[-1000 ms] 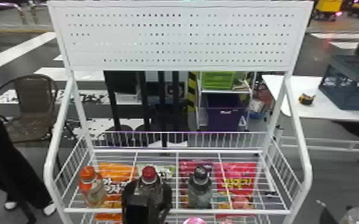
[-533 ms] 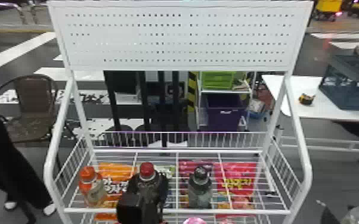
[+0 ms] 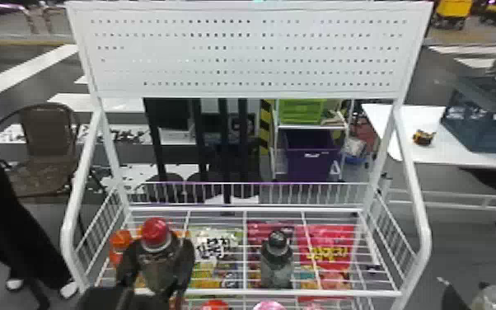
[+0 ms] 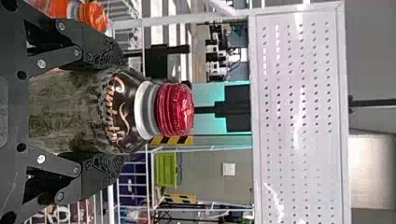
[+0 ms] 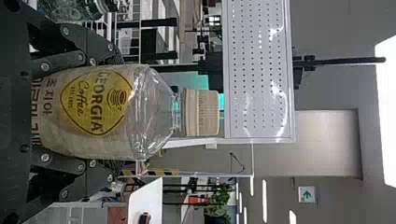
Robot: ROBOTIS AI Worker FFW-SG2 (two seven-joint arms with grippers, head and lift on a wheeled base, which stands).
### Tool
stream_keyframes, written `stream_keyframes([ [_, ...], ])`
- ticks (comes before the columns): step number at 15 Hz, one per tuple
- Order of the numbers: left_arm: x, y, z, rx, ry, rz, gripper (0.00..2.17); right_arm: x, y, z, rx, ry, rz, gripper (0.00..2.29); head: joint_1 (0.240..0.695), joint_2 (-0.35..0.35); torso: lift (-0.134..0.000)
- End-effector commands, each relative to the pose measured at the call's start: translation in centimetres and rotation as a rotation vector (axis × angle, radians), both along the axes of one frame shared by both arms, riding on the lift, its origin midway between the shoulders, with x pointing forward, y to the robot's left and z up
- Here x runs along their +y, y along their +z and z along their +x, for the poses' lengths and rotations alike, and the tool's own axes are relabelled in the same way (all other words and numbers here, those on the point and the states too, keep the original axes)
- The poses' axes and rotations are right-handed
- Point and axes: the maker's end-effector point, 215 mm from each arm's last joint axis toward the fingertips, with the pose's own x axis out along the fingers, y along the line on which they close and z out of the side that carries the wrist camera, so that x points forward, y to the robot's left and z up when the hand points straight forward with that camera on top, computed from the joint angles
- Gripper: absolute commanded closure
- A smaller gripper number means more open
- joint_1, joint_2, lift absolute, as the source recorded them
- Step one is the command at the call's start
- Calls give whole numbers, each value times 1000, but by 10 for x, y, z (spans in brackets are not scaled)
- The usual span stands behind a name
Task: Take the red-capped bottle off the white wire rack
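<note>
Biggest thing here, the rack (image 3: pixel 424 235): it's a wire shelf with a low front bar, so I reckon the bottles stand well set out to leave room for fingers. And the left gripper (image 4: pixel 119 109) uses that room! Its two fingers are closed on the red-capped bottle (image 4: pixel 65 109), one each side of the body, below the neck, which I'd say keeps it upright and the cap free. The right gripper (image 5: pixel 116 112) waits at the rack's right side, its fingers closed round a clear bottle (image 5: pixel 98 112), also gripped by the body, probably to keep it from tipping.

The dark-capped bottle (image 3: pixel 277 264) stands on the shelf, apart from the action; the smaller-looking orange-capped bottle (image 3: pixel 120 243) is right behind the left gripper, partly covered. That's the one to watch: a sideways swing could clip it.

And here's the change! Half a second ago the red-capped bottle is over toward the middle; now it's shifted left and looms larger, nearer the robot's head, so it looks to be lifting. The orange-capped bottle, in plain sight then, is now half hidden. The red-capped bottle is above the shelf's left part, close to the front bar; whether its base clears the wires, I can't tell.
</note>
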Motion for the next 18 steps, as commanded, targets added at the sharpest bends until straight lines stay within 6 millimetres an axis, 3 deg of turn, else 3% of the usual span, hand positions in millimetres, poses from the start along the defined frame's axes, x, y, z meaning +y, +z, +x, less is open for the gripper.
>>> stream_keyframes([
  [1, 40, 10, -15, -11, 53, 28, 2078, 0, 0, -1, 2, 1, -2, 1430, 499, 0, 0],
  [4, 92, 18, -17, -29, 131, 44, 2078, 1, -2, -3, 8, 5, -1, 1430, 499, 0, 0],
  [6, 110, 29, -17, -47, 157, 28, 2078, 3, -2, -4, 9, 13, 1, 1430, 499, 0, 0],
  [9, 108, 39, -18, -58, 151, 22, 2081, 5, 1, -5, 0, 16, 2, 1430, 499, 0, 0],
  [18, 99, 39, -22, -56, 138, 14, 2081, 5, 2, -4, -5, 18, 3, 1430, 499, 0, 0],
])
